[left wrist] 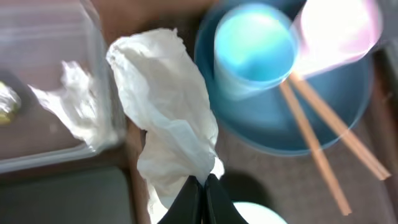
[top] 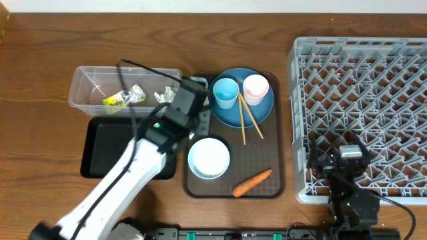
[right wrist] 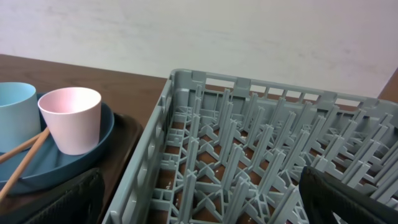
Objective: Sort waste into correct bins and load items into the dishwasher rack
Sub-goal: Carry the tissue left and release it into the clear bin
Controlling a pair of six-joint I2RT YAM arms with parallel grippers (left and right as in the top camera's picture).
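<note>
My left gripper (left wrist: 204,180) is shut on a piece of crumpled white paper (left wrist: 165,106), which hangs over the gap between the clear tub (left wrist: 43,81) and the brown serving tray. More white paper (left wrist: 71,102) lies inside the tub. From overhead, the left gripper (top: 188,107) sits between the tub (top: 87,75) and the blue plate (top: 260,110). On the plate stand a light blue cup (top: 225,92) and a pink cup (top: 255,87), with chopsticks (top: 247,119) leaning across. A white bowl (top: 209,157) and a carrot (top: 252,183) rest on the serving tray. My right gripper (right wrist: 202,205) is open above the rack (right wrist: 249,155).
The black tray (top: 100,143) lies in front of the tub, partly under my left arm. A yellow-green wrapper (top: 115,100) and a crumpled piece (top: 137,93) are in the tub. The grey rack (top: 363,80) fills the right side; my right gripper (top: 347,157) is over its near-left corner.
</note>
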